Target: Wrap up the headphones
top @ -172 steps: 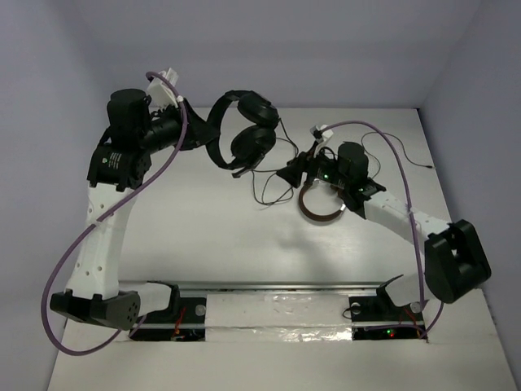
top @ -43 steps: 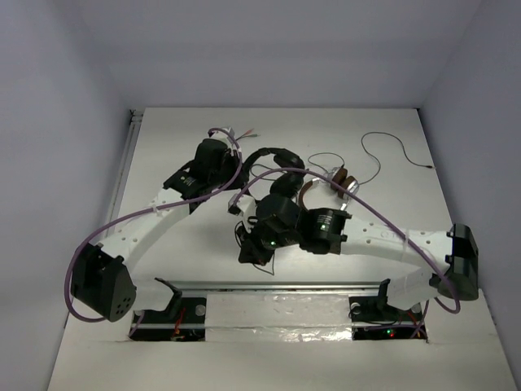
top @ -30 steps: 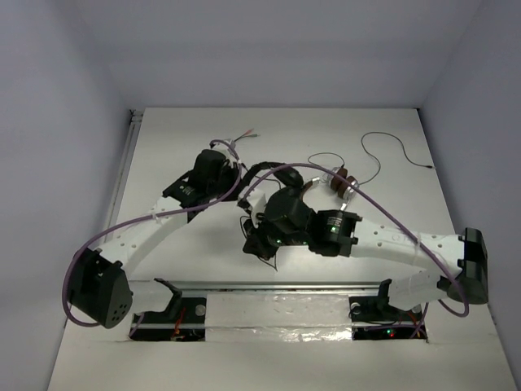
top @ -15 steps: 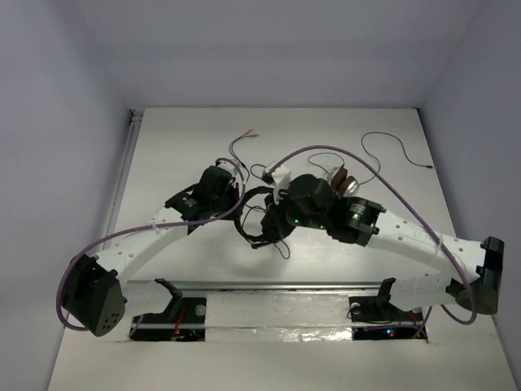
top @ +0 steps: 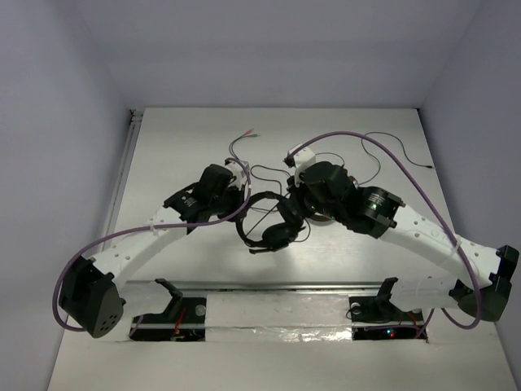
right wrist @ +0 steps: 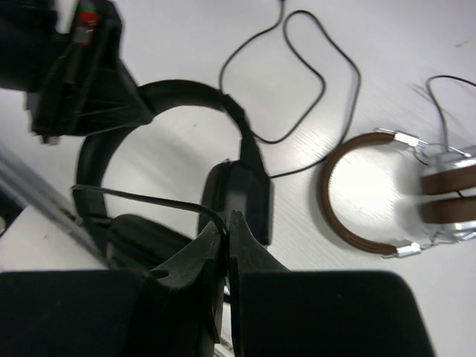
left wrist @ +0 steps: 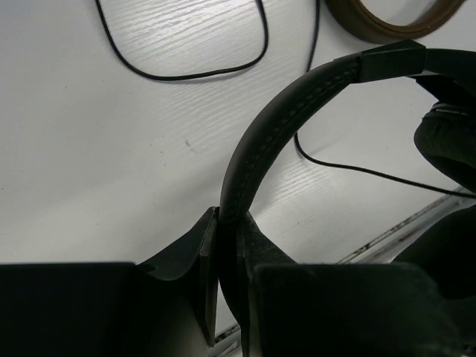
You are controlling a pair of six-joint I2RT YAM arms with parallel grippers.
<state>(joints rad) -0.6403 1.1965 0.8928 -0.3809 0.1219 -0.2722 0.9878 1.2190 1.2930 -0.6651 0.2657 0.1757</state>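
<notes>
Headphones (top: pixel 267 226) mid-table, between both grippers. Headband (left wrist: pixel 260 149) clamped edgewise in left gripper (left wrist: pixel 227 245), arching away toward right gripper (right wrist: pixel 227 223). Cable (right wrist: pixel 141 199) pinched between those closed fingers just above an earcup (right wrist: pixel 238 197), so nearer for winding; slack looped beyond on table (right wrist: pixel 186 44).

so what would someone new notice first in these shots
Two arms meet mid-table over the black headphones: the left fingers are clamped on the headband, and the right fingers pinch the thin black cable. Beside them, brown-banded headphones with silver earcups lie on the white table.
</notes>
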